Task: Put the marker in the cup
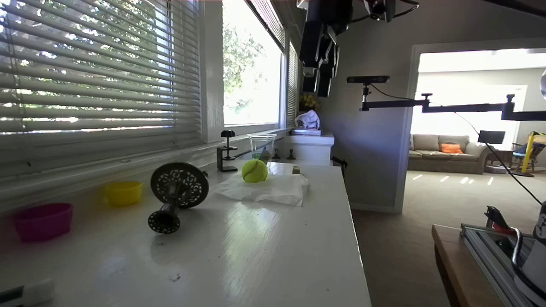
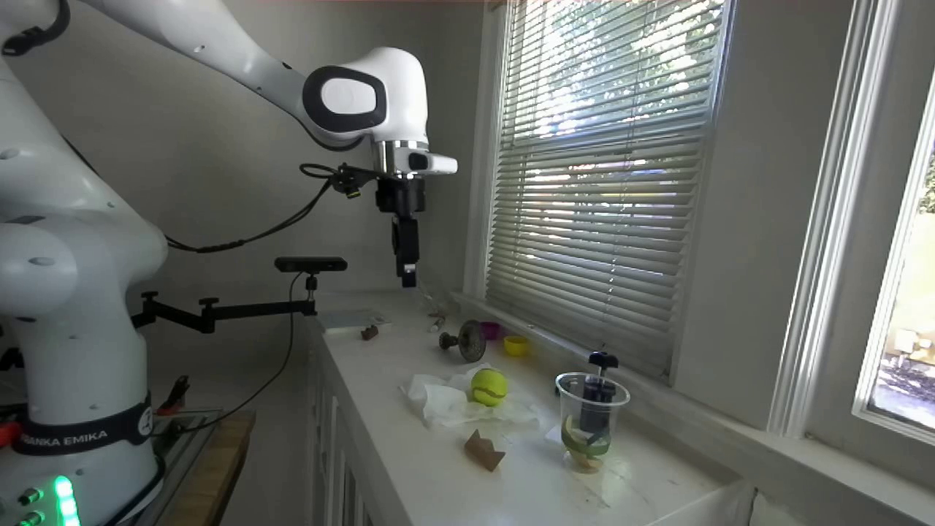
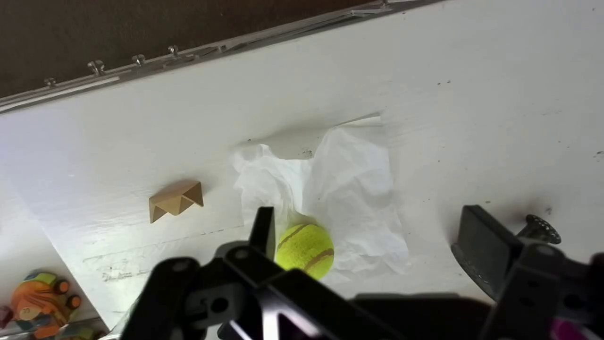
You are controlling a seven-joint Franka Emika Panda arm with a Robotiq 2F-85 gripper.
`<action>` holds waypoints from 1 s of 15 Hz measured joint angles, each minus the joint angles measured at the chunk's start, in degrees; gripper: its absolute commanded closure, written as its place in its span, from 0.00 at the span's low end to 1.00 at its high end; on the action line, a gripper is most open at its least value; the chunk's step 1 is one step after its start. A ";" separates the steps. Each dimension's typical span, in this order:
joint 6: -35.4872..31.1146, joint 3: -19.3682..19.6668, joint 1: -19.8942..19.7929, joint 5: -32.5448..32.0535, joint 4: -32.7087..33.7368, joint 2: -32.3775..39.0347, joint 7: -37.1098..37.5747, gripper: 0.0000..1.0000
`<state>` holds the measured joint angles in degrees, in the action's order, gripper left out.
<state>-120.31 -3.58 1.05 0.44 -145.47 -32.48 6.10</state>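
The gripper [image 3: 369,231] hangs spread above the surface [image 2: 438,489]; in an exterior view, a clear plastic cup [image 2: 575,409] stands upright, right of a tennis ball [image 2: 489,387] on paper [image 2: 440,403].

Wht counter [image 1: 298,251] carries paper [image 3: 351,189], clr cup [image 2: 588,416], metal stand [image 1: 182,194], yel bowl [image 1: 123,194] & magenta bowl [image 1: 44,222].

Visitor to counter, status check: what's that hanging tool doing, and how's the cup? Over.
Tool open, pointing down. Cup upright; marker not surely identifiable. Ball on paper might be in the way.
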 measured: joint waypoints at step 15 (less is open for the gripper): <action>-10.29 2.56 0.81 -0.85 4.25 6.53 -15.60 0.00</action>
<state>-130.60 -1.01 1.86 -0.41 -141.23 -25.95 -9.50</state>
